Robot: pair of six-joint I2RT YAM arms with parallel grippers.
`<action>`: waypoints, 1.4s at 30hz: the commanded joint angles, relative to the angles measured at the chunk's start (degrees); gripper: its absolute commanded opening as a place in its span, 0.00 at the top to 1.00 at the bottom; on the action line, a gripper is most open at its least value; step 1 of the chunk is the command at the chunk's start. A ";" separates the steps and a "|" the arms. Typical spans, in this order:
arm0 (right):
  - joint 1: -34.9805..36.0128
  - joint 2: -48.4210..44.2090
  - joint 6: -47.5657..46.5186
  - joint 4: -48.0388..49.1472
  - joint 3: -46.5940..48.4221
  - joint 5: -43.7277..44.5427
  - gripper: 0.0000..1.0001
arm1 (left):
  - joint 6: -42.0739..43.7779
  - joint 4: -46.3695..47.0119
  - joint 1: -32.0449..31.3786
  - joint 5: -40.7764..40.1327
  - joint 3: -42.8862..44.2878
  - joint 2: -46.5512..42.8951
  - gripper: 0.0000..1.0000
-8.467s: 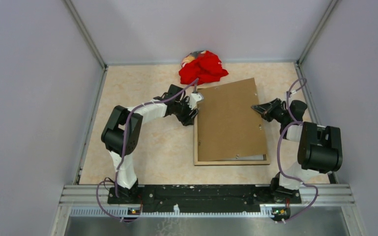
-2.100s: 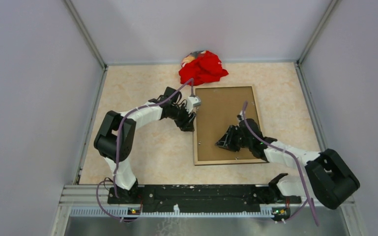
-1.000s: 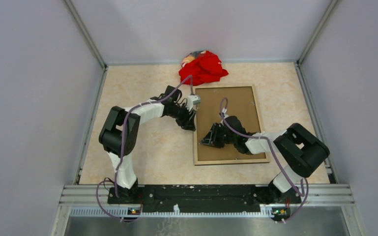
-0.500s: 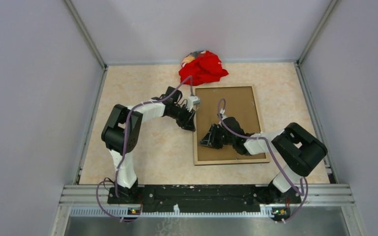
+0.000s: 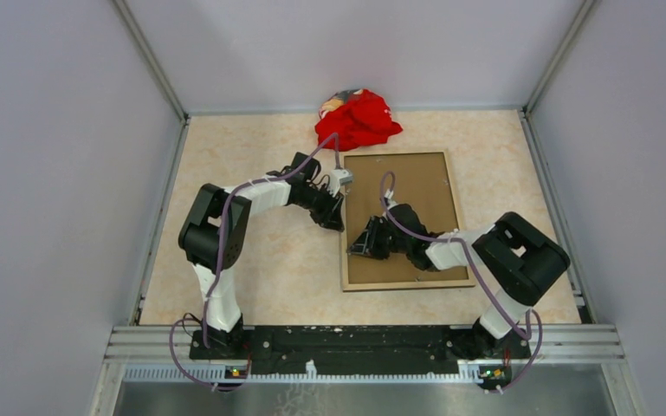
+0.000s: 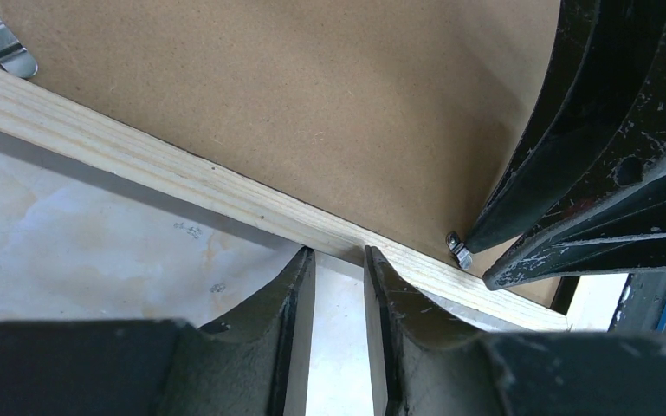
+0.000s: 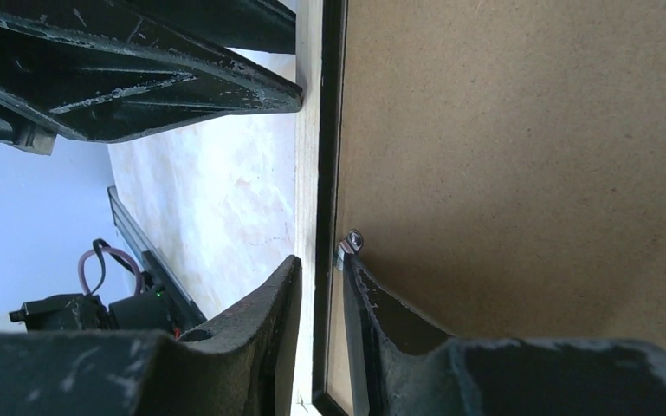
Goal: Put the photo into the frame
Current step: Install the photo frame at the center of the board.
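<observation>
The frame (image 5: 407,284) lies flat and back-up on the surface (image 5: 260,269), right of centre. Its pale wood rails face up and its long axis runs near to far, with the far end leaning a little to the left. A brown backing board (image 5: 416,186) fills its opening.

Both pincers are at the left long rail. The left pincer (image 5: 340,211) comes in from the left at about the rail's middle. Its fingertips (image 6: 301,260) touch the rail's outer edge, and the jaws stand a narrow slit apart with only bare surface showing between them. The left arm rises from its base at the near left, bends at a high elbow, and its forearm runs right and slightly far.

The right pincer (image 5: 357,249) sits just nearer along the same rail. It reaches from the right, and its forearm crosses low over the near half of the board from a bulky elbow at the near right corner. Its jaws are also narrowly apart — one finger over the rail, the other over the board. A small metal tab (image 7: 351,241) sits right at the tips, and whether it is pinched cannot be told.

There is one frame, one board and two arms. The left wrist view shows two tabs — one by the right pincer, another further along the rail. A crumpled red cloth (image 5: 359,120) lies at the far edge, just beyond the frame.
</observation>
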 commanded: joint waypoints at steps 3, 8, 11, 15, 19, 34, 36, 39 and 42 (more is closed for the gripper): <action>1.00 1.78 -0.66 0.07 1.90 1.14 0.75 | 1.04 0.60 -0.18 -0.08 1.36 0.58 0.68; 1.01 2.50 -0.52 0.36 2.24 0.89 0.76 | 1.26 0.48 -0.23 -0.15 1.45 0.50 0.69; 0.96 2.77 -0.28 0.52 2.46 0.98 0.77 | 1.26 0.46 -0.23 -0.17 1.41 0.44 0.69; 0.99 3.17 -0.05 0.81 2.71 1.11 0.77 | 1.26 0.41 -0.23 -0.04 1.52 0.53 0.69; 0.99 3.42 0.23 1.08 2.69 1.26 0.78 | 1.24 0.41 -0.19 -0.11 1.54 0.53 0.70; 0.80 -9.52 -2.88 -9.11 4.48 1.47 0.76 | 1.49 -0.98 0.21 0.41 2.83 -1.05 0.71; 0.44 -10.86 -3.77 -10.32 4.70 2.24 0.76 | 1.31 -0.78 0.29 0.52 2.84 -1.32 0.71; -0.65 -9.30 -5.09 -10.20 4.96 1.82 0.75 | 0.89 -0.60 0.29 0.46 2.90 -0.87 0.71; -1.28 -6.61 -6.89 -9.06 5.57 1.15 0.75 | 0.58 -0.38 0.33 0.33 2.92 -0.08 0.71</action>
